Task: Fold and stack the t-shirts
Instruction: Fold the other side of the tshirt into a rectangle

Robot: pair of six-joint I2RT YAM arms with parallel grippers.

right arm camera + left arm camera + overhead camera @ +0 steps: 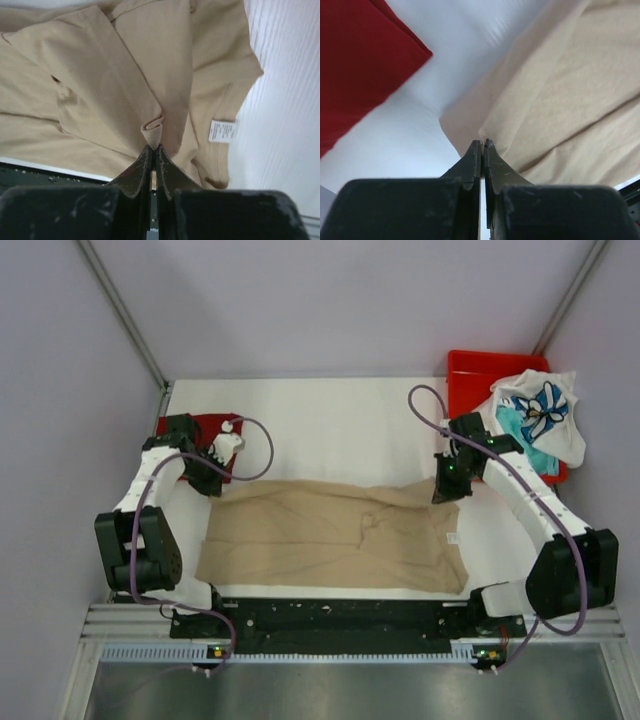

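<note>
The tan t-shirt (335, 538) lies spread across the middle of the white table. My left gripper (212, 483) is shut on its far left corner; in the left wrist view (483, 143) the cloth (560, 95) runs from the closed tips. My right gripper (447, 488) is shut on its far right edge; the right wrist view (154, 146) shows a pinched fold (153, 129) between the tips and a white label (222, 131). A folded dark red t-shirt (208, 427) lies at the far left, also in the left wrist view (355, 65). The white shirt with blue print (540, 412) and the teal shirt (520, 435) sit in the bin.
A red plastic bin (470, 375) stands at the far right corner of the table. A black rail (340, 617) runs along the near edge between the arm bases. Purple cables loop off both arms. Grey walls enclose the table.
</note>
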